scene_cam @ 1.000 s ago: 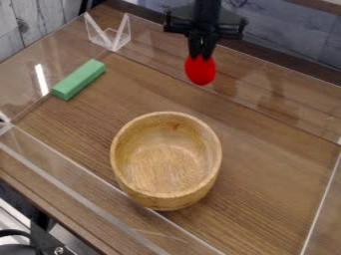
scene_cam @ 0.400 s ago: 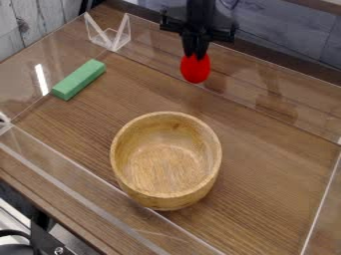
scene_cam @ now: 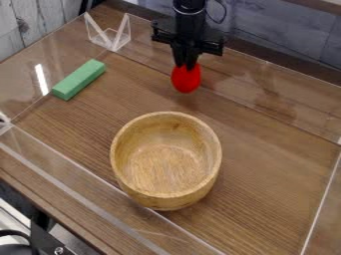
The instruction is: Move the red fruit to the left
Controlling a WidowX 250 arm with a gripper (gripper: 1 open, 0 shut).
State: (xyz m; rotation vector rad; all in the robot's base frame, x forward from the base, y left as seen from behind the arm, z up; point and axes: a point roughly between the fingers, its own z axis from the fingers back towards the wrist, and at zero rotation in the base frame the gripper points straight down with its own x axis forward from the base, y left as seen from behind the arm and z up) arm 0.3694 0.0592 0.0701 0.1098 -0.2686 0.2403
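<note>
Since the earlier frames, the red fruit and the gripper have been shifted together toward the near side and slightly toward the left of the view, while the wooden bowl has been left where it was. Nearest the camera, the bowl is set on the near side of the jaws, apart from them and from the fruit. Beyond it, the fruit is found directly at the jaws, at their near, lower end, with no sideways offset to be corrected. Its long axis is seen running roughly in line with the fingers, its narrower end turned away from them, toward the bowl. The jaws appear to be closed on its upper end; the exact contact is too small to be made out, and whether the fruit is clear of the table cannot be told. Off to the left of the jaws, well apart, the green block is seen. Farther off, on the left and beyond the jaws, a transparent stand is seen. With only one arm in use, a leftward carry seems to be called for, the grip being kept closed; a slip is to be guarded against, as the fruit is smooth and tapered.
</note>
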